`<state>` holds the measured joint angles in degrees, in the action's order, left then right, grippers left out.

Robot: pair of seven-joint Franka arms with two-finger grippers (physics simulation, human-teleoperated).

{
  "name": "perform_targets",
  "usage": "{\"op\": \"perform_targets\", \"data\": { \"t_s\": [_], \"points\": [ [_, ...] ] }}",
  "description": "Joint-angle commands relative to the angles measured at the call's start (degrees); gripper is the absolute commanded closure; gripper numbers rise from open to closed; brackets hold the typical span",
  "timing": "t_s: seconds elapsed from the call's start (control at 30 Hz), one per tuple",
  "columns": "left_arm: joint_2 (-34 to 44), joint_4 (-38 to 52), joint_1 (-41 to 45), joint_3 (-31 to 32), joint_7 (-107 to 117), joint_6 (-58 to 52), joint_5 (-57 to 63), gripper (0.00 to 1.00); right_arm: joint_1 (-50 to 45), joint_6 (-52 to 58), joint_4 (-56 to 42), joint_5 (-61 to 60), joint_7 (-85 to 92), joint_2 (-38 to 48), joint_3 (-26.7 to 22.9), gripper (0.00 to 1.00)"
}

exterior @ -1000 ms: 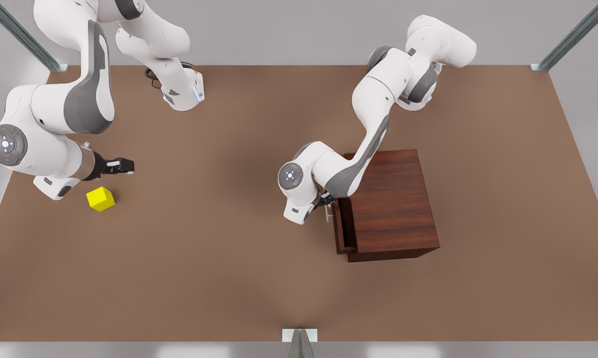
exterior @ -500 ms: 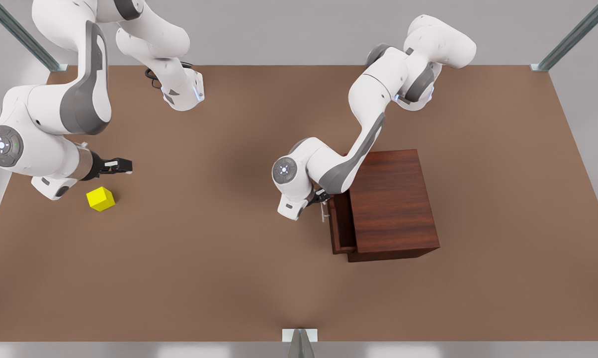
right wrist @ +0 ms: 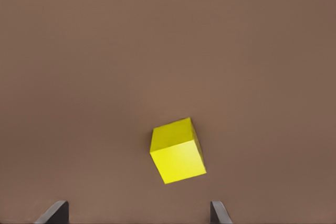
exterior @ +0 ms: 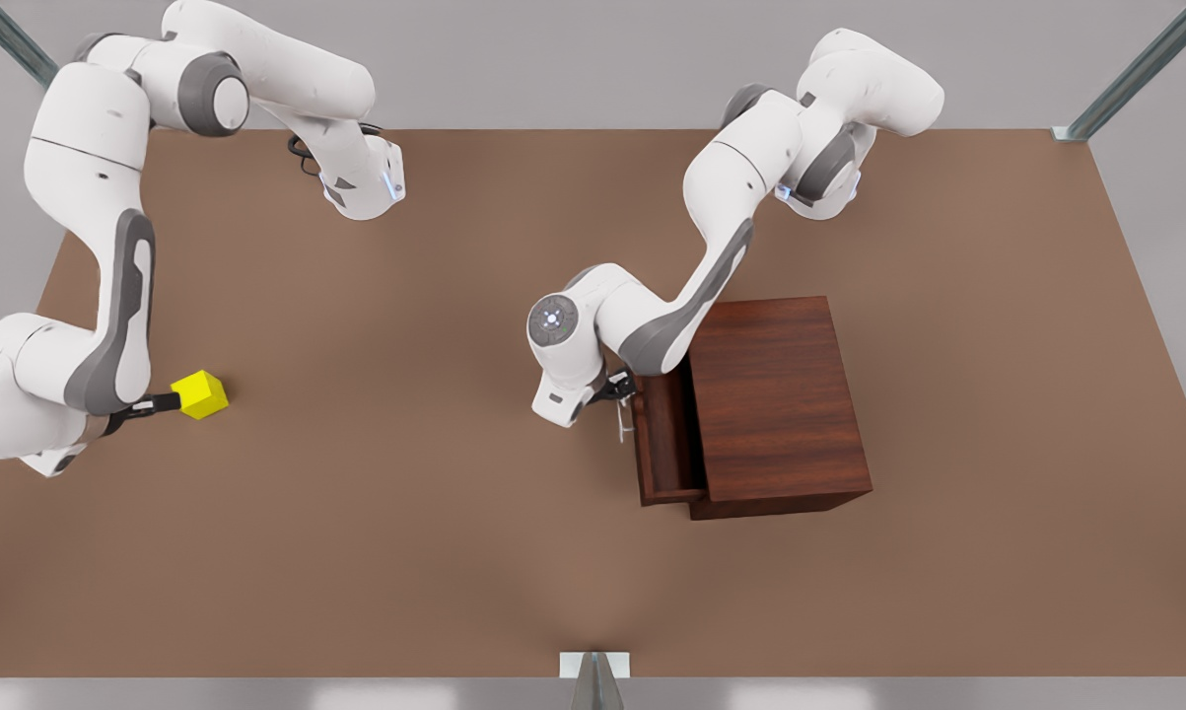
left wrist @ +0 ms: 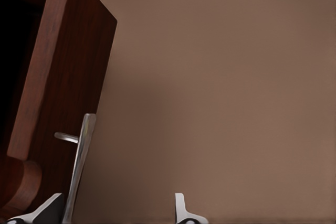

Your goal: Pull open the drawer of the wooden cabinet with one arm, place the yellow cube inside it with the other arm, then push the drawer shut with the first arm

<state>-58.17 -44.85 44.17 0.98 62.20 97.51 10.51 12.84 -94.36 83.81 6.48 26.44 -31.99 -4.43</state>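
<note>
- Two arms, front view: left gripper (exterior: 624, 392) at the handle (exterior: 621, 422), drawer (exterior: 667, 434) partly out of the wooden cabinet (exterior: 780, 394); right gripper (exterior: 164, 401) beside the yellow cube (exterior: 201, 393) on the table (exterior: 405, 444).
- Left wrist view: fingers (left wrist: 181, 211) spread, handle (left wrist: 79, 166) against one only; hooked, not clamped, so it could slip mid-pull.
- Right wrist view: jaws wide, empty; yellow cube (right wrist: 177, 150) sits skewed, so closing may twist it.

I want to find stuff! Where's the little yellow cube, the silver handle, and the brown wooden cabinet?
small yellow cube (exterior: 201, 393), front view, top face.
slim silver bar handle (left wrist: 80, 167), left wrist view, mid-bar.
dark reddish-brown wooden cabinet (exterior: 778, 394), front view, flat top.

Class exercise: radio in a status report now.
Left hand open, hooking drawer handle, drawer part open. Right hand open beside yellow cube.
</note>
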Motion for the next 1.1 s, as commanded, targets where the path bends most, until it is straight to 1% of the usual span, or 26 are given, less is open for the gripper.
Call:
{"op": "perform_targets", "data": {
  "t_s": [0.0, 0.03, 0.1, 0.13, 0.23, 0.33, 0.43, 0.47, 0.5, 0.53, 0.57, 0.6, 0.63, 0.67, 0.7, 0.73, 0.77, 0.87, 0.9, 1.07],
  "points": [
    [0.1, 0.0, 0.0, 0.0, 0.8, 0.7, -0.3, 0.0, 0.2, -13.1, 4.7, 0.6, 33.3, 1.3, 0.1, 0.0],
    [0.1, 0.0, -0.1, 0.0, 0.9, 0.8, -0.4, 0.0, 0.3, -17.1, 6.7, 0.6, 35.0, 1.3, 0.1, 0.0],
    [0.1, 0.0, 0.0, 0.0, 0.8, 1.3, -0.4, 0.0, 1.2, -26.0, 14.6, -2.4, 41.1, 4.5, 0.1, 0.0],
    [0.1, 0.0, 0.0, 0.1, 0.8, 1.5, -0.6, 0.0, 2.0, -28.2, 18.3, -2.5, 41.2, 6.5, 0.1, 0.0],
    [0.1, 0.0, 0.3, 0.1, 0.7, 2.0, -0.6, 0.0, 4.2, -33.9, 21.9, -3.1, 45.6, 6.9, 0.1, 0.0],
    [0.4, 0.8, 0.7, 0.0, 0.7, 1.7, -0.6, 0.0, 5.5, -39.1, 26.0, -3.5, 45.7, 7.1, 0.0, 0.0],
    [4.3, 2.1, 0.0, -0.2, 0.6, -3.0, -1.9, 0.0, 6.7, -40.5, 28.9, -6.1, 45.7, 7.4, 0.0, 0.0],
    [7.1, 2.1, -1.3, -0.3, 0.6, -7.2, -1.9, 0.0, 6.8, -41.1, 29.5, -6.7, 45.7, 7.5, -0.1, 0.0],
    [11.8, 2.1, -3.4, -0.2, 0.4, -14.1, -2.3, 0.0, 7.3, -42.2, 31.0, -7.2, 45.7, 7.6, -0.1, 0.0],
    [16.8, 2.1, -6.7, 0.0, -0.6, -24.0, -5.7, 0.0, 7.5, -43.6, 32.1, -7.2, 45.6, 7.9, -0.1, 0.0],
    [21.3, 2.1, -9.5, 0.0, -6.8, -36.6, -6.7, 0.0, 7.8, -43.9, 32.5, -7.3, 45.6, 8.0, -0.1, 0.0],
    [24.1, 2.1, -14.5, -0.1, -20.2, -45.3, -6.6, 0.0, 7.9, -44.1, 32.6, -7.3, 45.6, 7.9, -0.1, 0.0],
    [24.9, 2.0, -18.4, 0.1, -26.6, -48.1, -6.6, 0.0, 8.0, -44.1, 32.6, -7.3, 45.6, 7.9, -0.1, 0.0],
    [26.8, 1.7, -24.7, 0.5, -36.0, -48.8, -6.6, 0.0, 8.3, -44.1, 33.1, -8.1, 45.6, 7.9, -0.1, 0.0],
    [41.9, -23.6, -32.1, 0.8, -50.6, -30.8, -7.3, 0.0, 8.3, -44.2, 33.7, -8.8, 45.6, 8.0, -0.1, 0.0],
    [44.5, -31.3, -34.9, 3.7, -52.2, -23.2, -7.5, 0.0, 8.3, -44.2, 34.0, -9.1, 45.6, 8.1, -0.1, 0.0],
    [42.5, -31.1, -34.2, 4.1, -50.9, -22.8, -7.3, 0.0, 8.4, -44.4, 34.5, -9.2, 45.6, 8.2, -0.1, 0.0],
    [41.6, -31.2, -33.8, 5.3, -51.2, -23.2, -7.6, 0.0, 8.3, -44.4, 35.5, -9.6, 45.3, 8.5, -0.1, 0.0],
    [41.5, -31.1, -33.8, 7.2, -51.0, -23.2, -7.6, 0.0, 8.3, -44.5, 35.8, -10.0, 44.9, 8.7, -0.1, 0.0],
    [41.5, -31.2, -34.2, 7.5, -51.0, -23.2, -7.4, 0.0, 8.3, -45.0, 36.6, -10.7, 44.8, 8.7, -0.1, 0.0]
  ]
}}
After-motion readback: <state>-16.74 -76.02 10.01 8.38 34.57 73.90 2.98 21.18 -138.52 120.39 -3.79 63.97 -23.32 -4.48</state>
